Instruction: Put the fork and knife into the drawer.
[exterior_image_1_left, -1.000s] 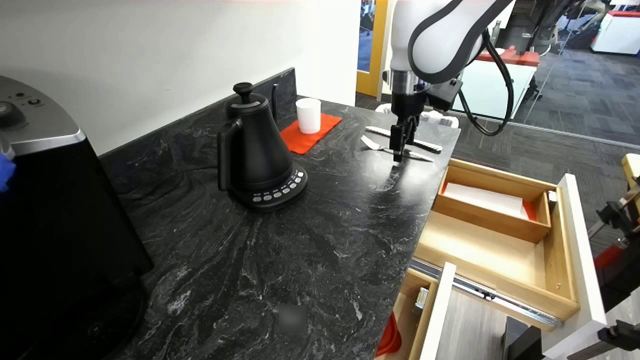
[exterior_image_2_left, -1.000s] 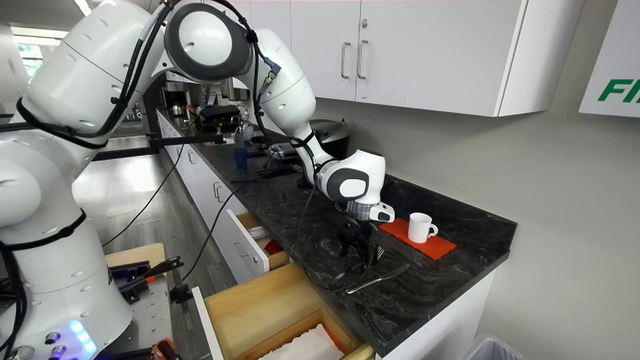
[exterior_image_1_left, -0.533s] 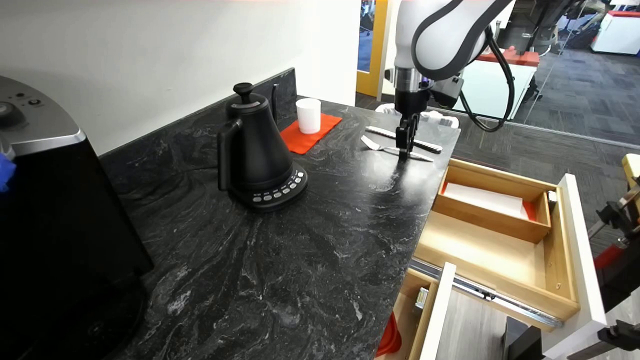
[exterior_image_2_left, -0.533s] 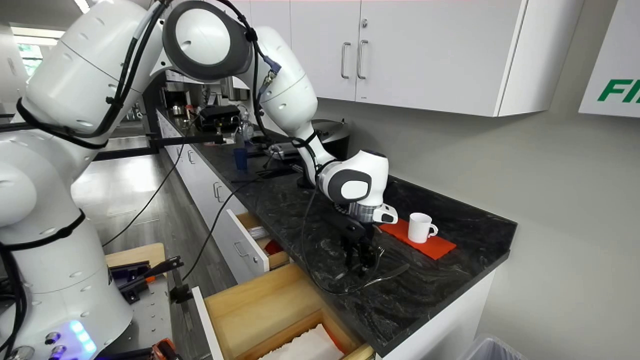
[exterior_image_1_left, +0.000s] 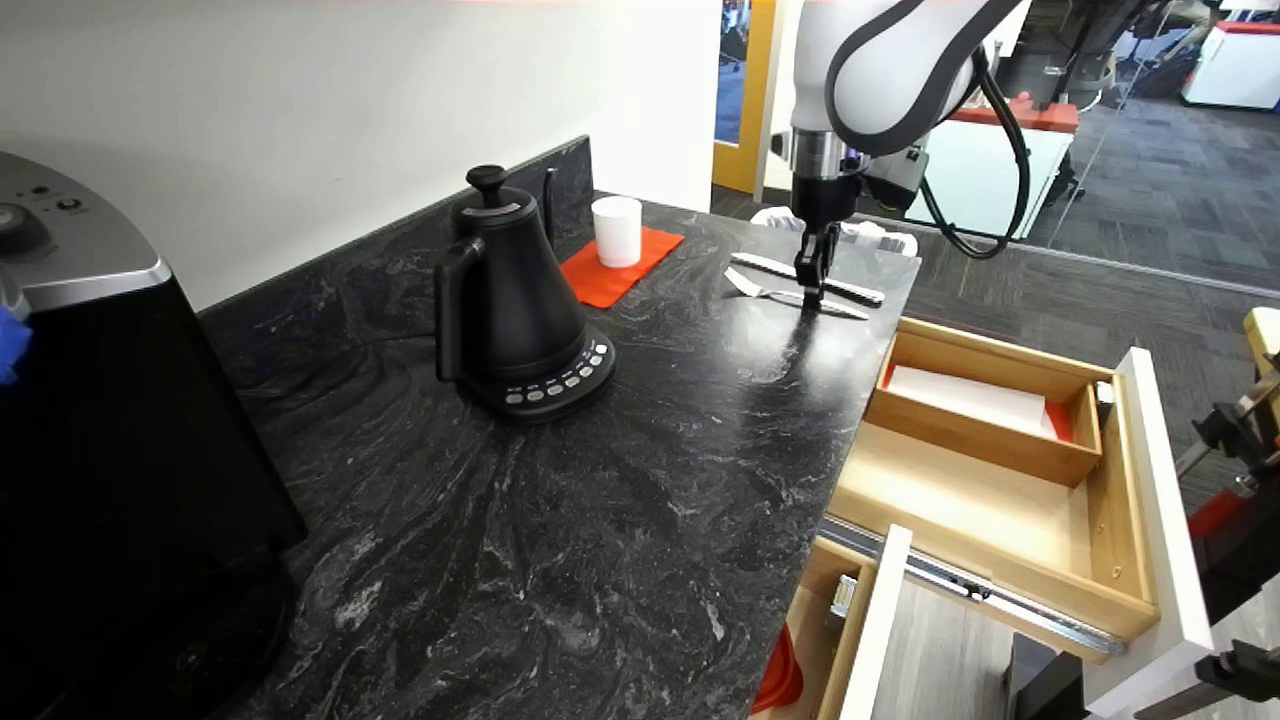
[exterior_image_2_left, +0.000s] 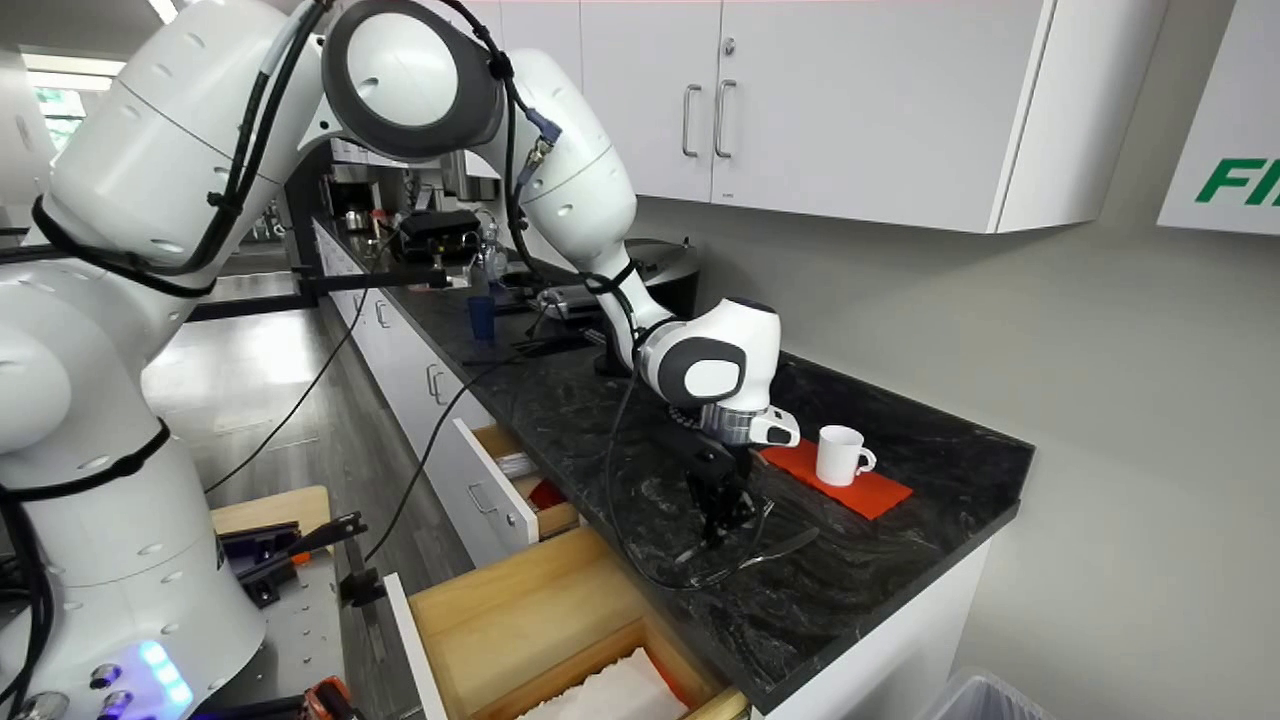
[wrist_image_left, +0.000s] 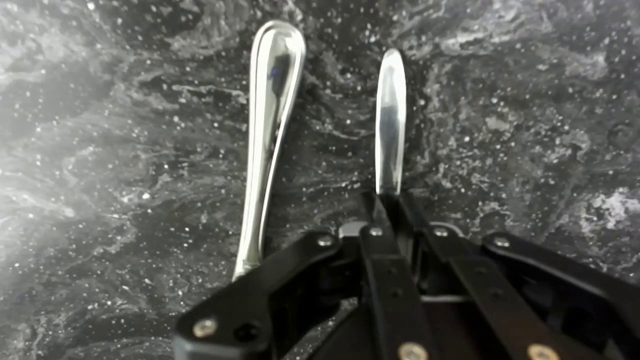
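This was a kitchen: a black kettle stood on a dark counter, near a white mug on a red napkin, with a pulled-out drawer below and white cupboards above. Grey carpet and a white cabinet beyond perhaps meant an office building, though that background was small and blurred.

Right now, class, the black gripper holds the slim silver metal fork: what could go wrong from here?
Pinched by its narrow handle, the fork may slip or twist in the gripper. With both ends sticking out, it might catch the open, light-wood drawer. The straight silver metal knife lies alongside and could get nudged.
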